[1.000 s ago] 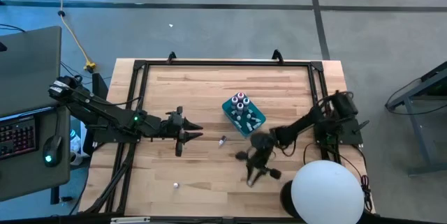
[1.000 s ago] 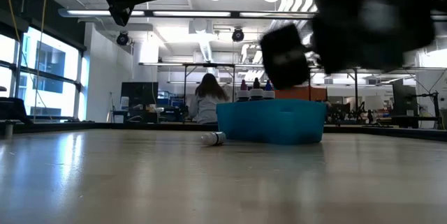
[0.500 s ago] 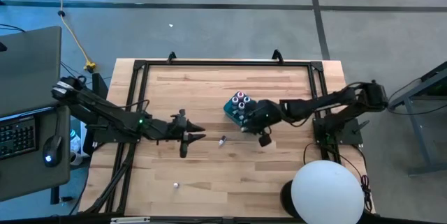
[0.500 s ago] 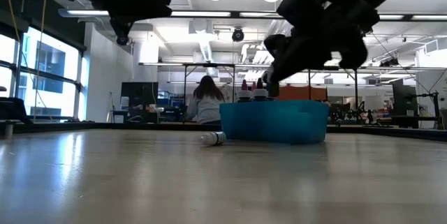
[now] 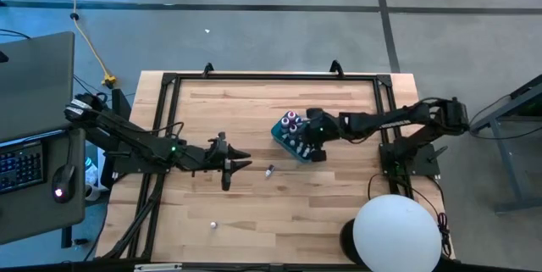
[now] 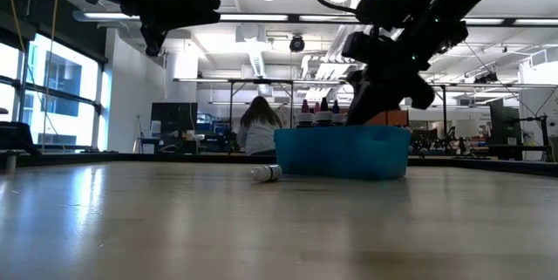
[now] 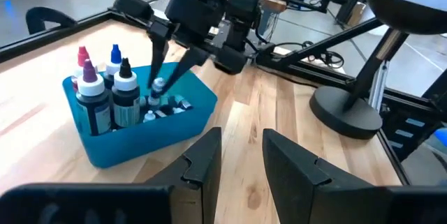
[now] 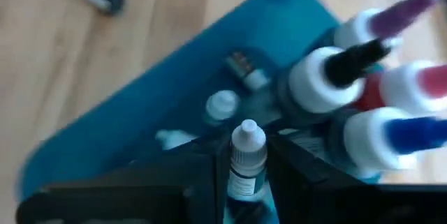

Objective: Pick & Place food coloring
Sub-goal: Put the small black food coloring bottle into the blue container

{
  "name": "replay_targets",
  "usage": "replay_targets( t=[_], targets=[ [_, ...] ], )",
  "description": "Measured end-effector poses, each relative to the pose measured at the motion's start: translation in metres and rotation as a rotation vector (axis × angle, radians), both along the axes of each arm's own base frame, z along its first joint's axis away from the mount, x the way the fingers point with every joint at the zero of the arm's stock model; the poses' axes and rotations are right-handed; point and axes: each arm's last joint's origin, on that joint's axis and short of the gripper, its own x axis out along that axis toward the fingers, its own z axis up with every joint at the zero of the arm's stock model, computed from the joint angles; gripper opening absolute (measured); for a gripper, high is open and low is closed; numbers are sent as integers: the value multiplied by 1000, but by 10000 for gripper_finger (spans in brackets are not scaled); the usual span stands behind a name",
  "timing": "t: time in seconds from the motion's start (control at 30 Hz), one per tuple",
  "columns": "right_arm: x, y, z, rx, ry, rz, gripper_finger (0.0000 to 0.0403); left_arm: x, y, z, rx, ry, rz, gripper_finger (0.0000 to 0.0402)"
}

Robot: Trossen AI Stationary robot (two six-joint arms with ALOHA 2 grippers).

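Between the right gripper's (image 8: 244,182) two dark fingers (image 8: 202,175): a small whitish-capped bottle (image 8: 246,155), pinched upright by its body, cap clear of the fingertips. Directly beyond it, the open teal box (image 5: 284,141), with that gripper (image 7: 164,88) poised over the box's near-right part and its fingers angled down into it. Inside the box, at its far-left end, four taller food coloring bottles (image 7: 105,91) standing upright and close together, with pink, purple, blue and black tips; beside them, on the box floor, several tiny whitish bottles (image 7: 167,107) lying loose. On the bare wood just left of and nearer than the box, one more tiny bottle (image 5: 270,170) on its side, apart from the box wall; visible too at table height (image 6: 267,173), left of the box (image 6: 342,152). Farther left, the left gripper (image 5: 234,164), held above the table (image 5: 254,213) short of that stray bottle, fingers (image 7: 202,165) parted by a narrow gap and empty. At the near right corner, a white round lamp (image 5: 396,233) on a black base. Beyond the table, in the room, a seated person (image 6: 257,127) seen from behind.
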Motion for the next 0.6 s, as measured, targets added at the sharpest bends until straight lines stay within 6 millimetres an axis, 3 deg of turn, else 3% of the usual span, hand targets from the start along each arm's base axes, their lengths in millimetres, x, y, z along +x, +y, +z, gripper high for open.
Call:
replay_targets(
  t=[0.17,0.47,0.6],
  targets=[
    [-2,-1,-2,131,9,23,96,2,-1,1,-16,-25,1,103],
    [-2,-2,-2,93,14,-16,144,14,-5,-7,-28,-61,9,103],
    [-2,2,9,96,-18,-4,157,32,0,-21,11,-10,115,103]
  ],
)
